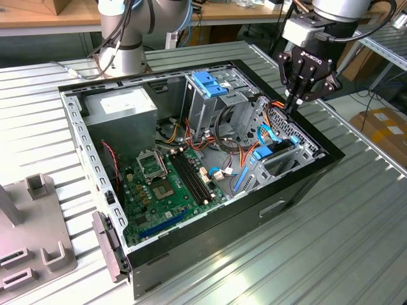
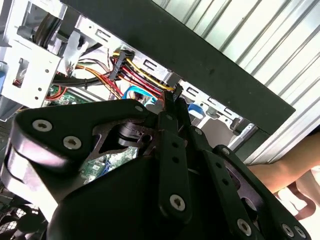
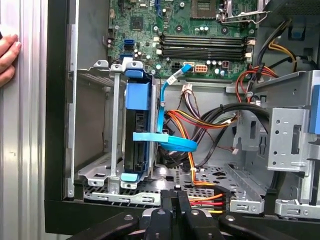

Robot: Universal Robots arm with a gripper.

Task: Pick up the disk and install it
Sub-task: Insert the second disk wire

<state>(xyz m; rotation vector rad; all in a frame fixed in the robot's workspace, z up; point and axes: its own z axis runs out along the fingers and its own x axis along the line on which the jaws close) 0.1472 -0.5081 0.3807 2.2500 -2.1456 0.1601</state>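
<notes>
The disk (image 3: 137,131) stands on edge in a metal bay at the case's side wall, with its blue carrier (image 3: 137,95) around it and a blue cable crossing in front. In the exterior view the blue-framed disk (image 1: 253,162) sits in the bay at the near right of the open computer case (image 1: 210,251). My gripper (image 1: 293,105) hangs over the case's wall on the exterior view's right, above and behind that bay. Its fingers (image 3: 175,199) are almost shut, most likely with something thin between them. In the second wrist view the fingertips (image 2: 172,101) point at a bundle of coloured wires.
Inside the case are a green motherboard (image 1: 166,184), a grey power-supply box (image 1: 122,107) and a grey cage with a blue cap (image 1: 206,82). A second arm's base (image 1: 121,44) stands behind. A grey fixture (image 1: 32,235) lies at the left. A person's hand (image 3: 7,55) rests beside the case.
</notes>
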